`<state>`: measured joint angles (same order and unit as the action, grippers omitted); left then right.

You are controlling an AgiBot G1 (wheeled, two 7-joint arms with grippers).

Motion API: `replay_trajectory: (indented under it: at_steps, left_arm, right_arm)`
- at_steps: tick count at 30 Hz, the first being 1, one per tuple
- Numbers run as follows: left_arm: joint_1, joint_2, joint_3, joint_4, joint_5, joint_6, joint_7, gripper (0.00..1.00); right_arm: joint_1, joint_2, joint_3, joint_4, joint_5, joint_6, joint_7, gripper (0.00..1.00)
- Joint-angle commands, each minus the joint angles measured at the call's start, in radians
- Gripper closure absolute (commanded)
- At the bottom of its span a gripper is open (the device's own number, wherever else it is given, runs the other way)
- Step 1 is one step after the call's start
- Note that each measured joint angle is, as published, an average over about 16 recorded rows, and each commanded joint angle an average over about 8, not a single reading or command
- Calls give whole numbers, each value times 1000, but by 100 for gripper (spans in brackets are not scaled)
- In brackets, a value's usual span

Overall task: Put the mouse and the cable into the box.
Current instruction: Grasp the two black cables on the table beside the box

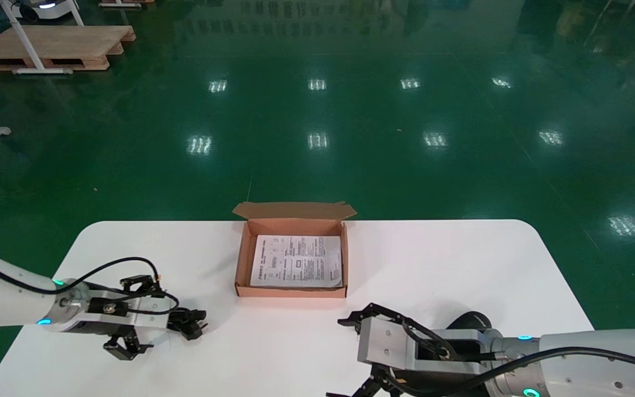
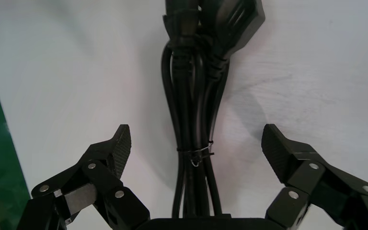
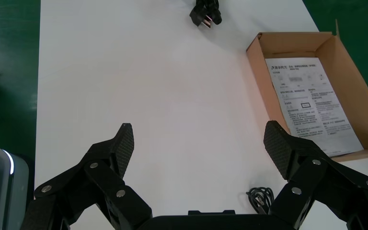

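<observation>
Hovering over the tied power cable with the left gripper, pincer spread wide.

Lies bundled on the white desk near the middle of its left side, between 2 splayed fingers, touched by neither. Sits at the middle of the far edge, lid flap up: a cardboard box holding 1 printed sheet. Hangs high by the front edge, pincer likewise wide and holding nothing: the right gripper, with the black mouse half hidden behind its arm.
</observation>
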<state>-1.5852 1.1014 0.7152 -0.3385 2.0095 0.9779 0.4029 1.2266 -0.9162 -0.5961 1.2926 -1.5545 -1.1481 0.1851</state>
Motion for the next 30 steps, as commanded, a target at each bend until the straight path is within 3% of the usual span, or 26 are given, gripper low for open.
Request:
replay_trajectory:
  at_steps: [1,4,8,12,16,23,30]
  left_arm:
    - [-6,13,3,33,5,-16,13,0]
    - [-20,25,4,64,7,-25,28,0]
    - [-32,36,2,98,3,-32,49,0]
    - [-41,44,-1,127,-2,-37,70,0]
    - [-49,50,-4,151,-7,-42,88,0]
    - [-60,59,-8,186,-14,-49,114,0]
    - [-68,66,-11,212,-19,-54,132,0]
  right_arm:
    - [2,1,2,5,5,-3,2,0]
    - [11,-16,-15,-10,-49,19,-2,0]
    - [29,-76,-64,-77,-197,86,-11,0]
    - [61,-168,-111,-214,-352,182,-23,0]
    - [101,-248,-133,-378,-441,266,-46,0]
    - [171,-312,-135,-606,-458,325,-120,0]
    - [210,-332,-119,-739,-410,328,-223,0]
